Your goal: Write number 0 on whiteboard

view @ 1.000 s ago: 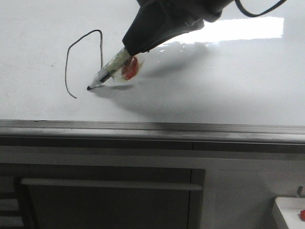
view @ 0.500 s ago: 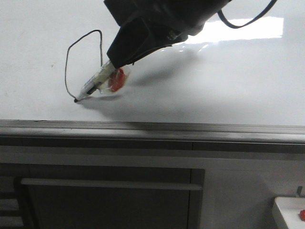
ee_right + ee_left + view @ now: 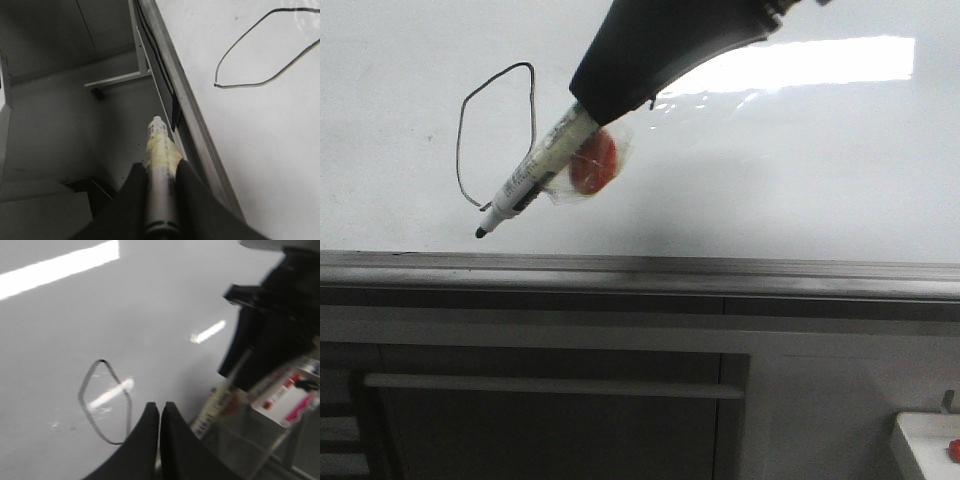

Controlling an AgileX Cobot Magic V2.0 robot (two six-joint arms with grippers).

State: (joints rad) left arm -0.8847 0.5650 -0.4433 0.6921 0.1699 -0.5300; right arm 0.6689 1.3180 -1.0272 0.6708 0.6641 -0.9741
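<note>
The number 0 is a thin black angular loop on the whiteboard; its lower right side is hidden behind the marker. My right gripper is shut on a white marker with a black tip that hangs just below the loop's pointed bottom, off the surface. A red disc in clear wrap hangs at the marker. The right wrist view shows the gripper, the marker and the loop. My left gripper is shut and empty away from the loop.
A grey metal ledge runs along the whiteboard's near edge. Below it is a dark grey cabinet with a bar handle. A white object with a red piece sits at the bottom right. A bright light reflection lies on the board.
The marker tip slid down and left along the board to the loop's bottom point, then came off the surface as my right gripper rose.
</note>
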